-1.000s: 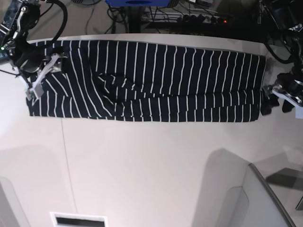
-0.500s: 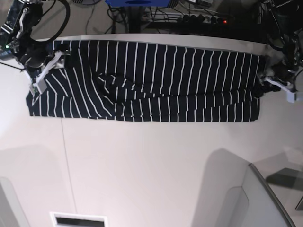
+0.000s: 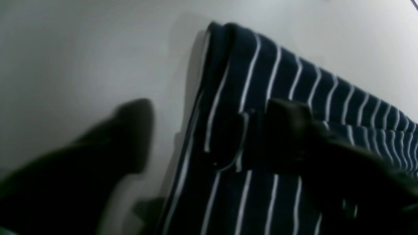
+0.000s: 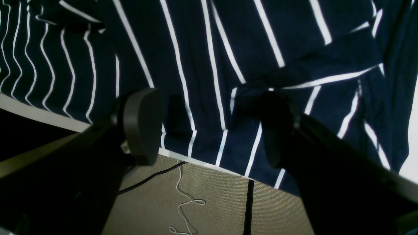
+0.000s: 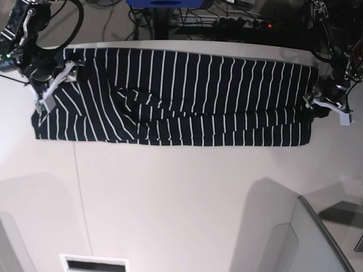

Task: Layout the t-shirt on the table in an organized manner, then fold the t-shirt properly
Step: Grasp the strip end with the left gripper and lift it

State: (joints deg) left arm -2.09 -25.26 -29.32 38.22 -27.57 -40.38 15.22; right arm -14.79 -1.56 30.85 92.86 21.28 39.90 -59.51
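The dark navy t-shirt [image 5: 187, 96] with thin white stripes lies as a long flat band along the far side of the white table [image 5: 170, 192]. My right gripper [image 5: 54, 85] is at the shirt's left end. In the right wrist view it [image 4: 209, 127] is open, with both fingers over the cloth [image 4: 209, 49] near the table's far edge. My left gripper [image 5: 315, 107] is at the shirt's right end. In the left wrist view it [image 3: 209, 137] is open and straddles the cloth's edge [image 3: 228, 98], one finger [image 3: 130, 137] over bare table and the other over cloth.
A grey panel [image 5: 317, 238] stands at the near right and a white slot [image 5: 93, 263] at the near edge. Cables and a power strip [image 5: 244, 22] lie behind the table. The floor with loose cables [image 4: 189, 202] shows past the far edge.
My left gripper has moved in from the right and towards the far side, onto the shirt's right edge. My right gripper shifted slightly towards the far edge. The shirt lies as before.
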